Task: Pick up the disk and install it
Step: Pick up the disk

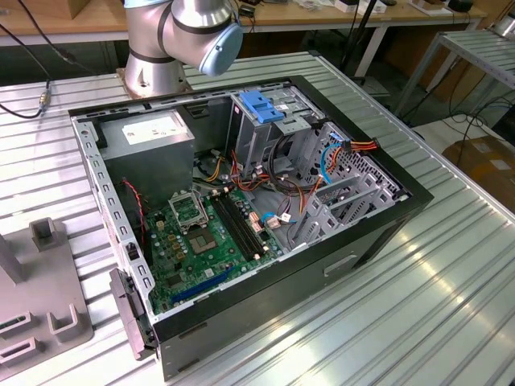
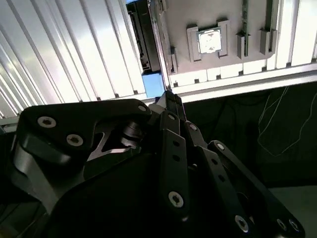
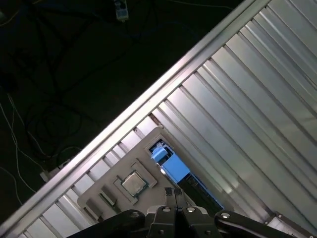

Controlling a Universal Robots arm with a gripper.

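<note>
My arm (image 1: 183, 34) stands bent above its base; my gripper (image 3: 172, 192) points down, fingers pressed together.

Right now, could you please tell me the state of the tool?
Tool: closed, holding nothing; the disk is close to its tips.

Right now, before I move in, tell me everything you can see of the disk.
The disk stands on edge in a slot of the grey fixture plate on the ribbed metal table. In both wrist views it shows a thin dark body with a bright blue plastic rail at one end. The end effector sits close by, shut; contact cannot be told.
</note>
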